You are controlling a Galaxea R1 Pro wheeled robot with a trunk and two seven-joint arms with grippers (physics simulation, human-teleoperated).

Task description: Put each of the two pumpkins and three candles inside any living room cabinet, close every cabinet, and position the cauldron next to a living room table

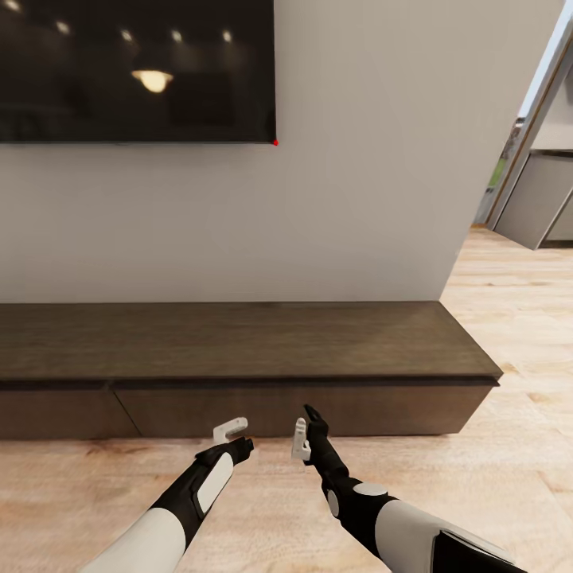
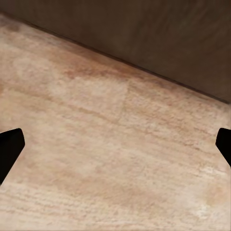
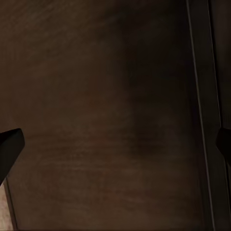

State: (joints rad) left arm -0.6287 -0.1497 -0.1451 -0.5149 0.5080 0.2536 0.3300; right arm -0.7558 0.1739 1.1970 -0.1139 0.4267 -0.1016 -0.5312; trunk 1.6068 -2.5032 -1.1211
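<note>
One cabinet (image 1: 239, 350), long, dark brown, against grey wall below TV (image 1: 135, 68); two drawer fronts visible, both shut, top bare. Left gripper (image 1: 232, 434) and right gripper (image 1: 305, 434) just before cabinet front, jaws spread, empty. Left wrist view adds floor (image 2: 110, 159) meeting cabinet base; right wrist view, dark drawer face (image 3: 106, 115) close up.
</note>
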